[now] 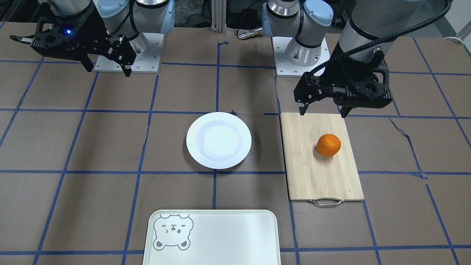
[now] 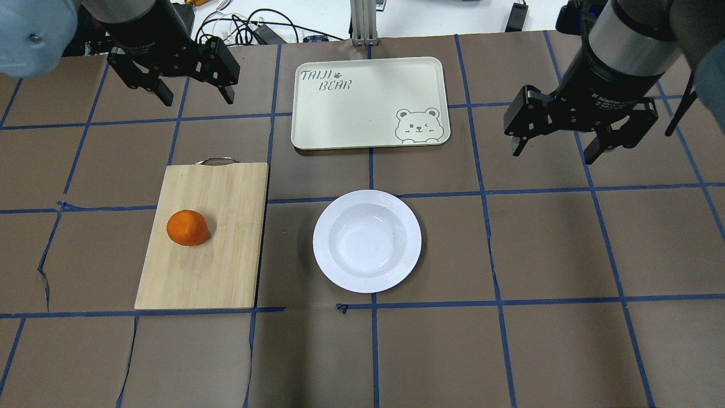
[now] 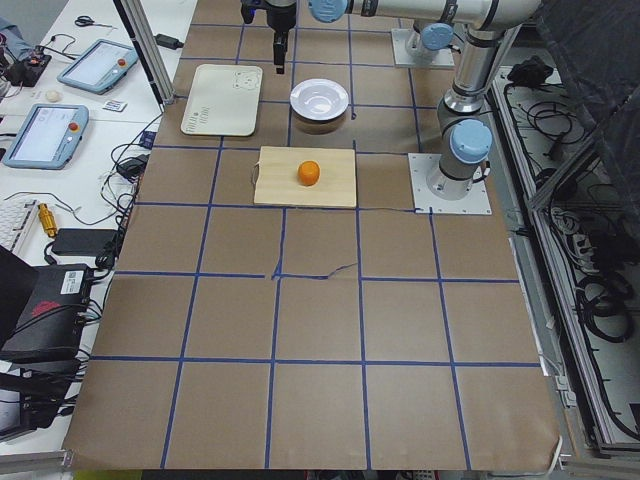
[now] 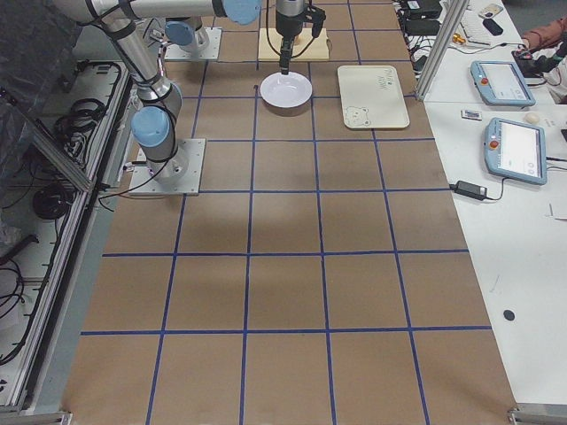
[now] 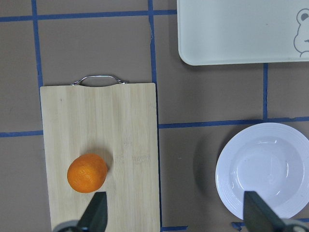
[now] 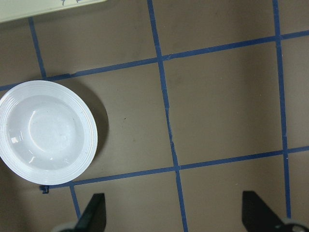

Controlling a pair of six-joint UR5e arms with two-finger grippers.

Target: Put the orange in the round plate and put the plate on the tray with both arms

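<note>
Our left end effector (image 2: 197,93) and right end effector (image 2: 554,153) hang wide and empty, ready to grasp. The orange (image 2: 187,227) sits on the board (image 2: 226,260), left of centre; plate (image 2: 327,241) centre, tray (image 2: 368,113) above it.

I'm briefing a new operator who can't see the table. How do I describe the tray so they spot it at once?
On the brown, blue-gridded table, look in the middle on the side away from the robot, beyond the round plate. The tray is the pale cream rectangle; unlike the bamboo cutting board, it bears a grey bear face and has no metal handle.
</note>
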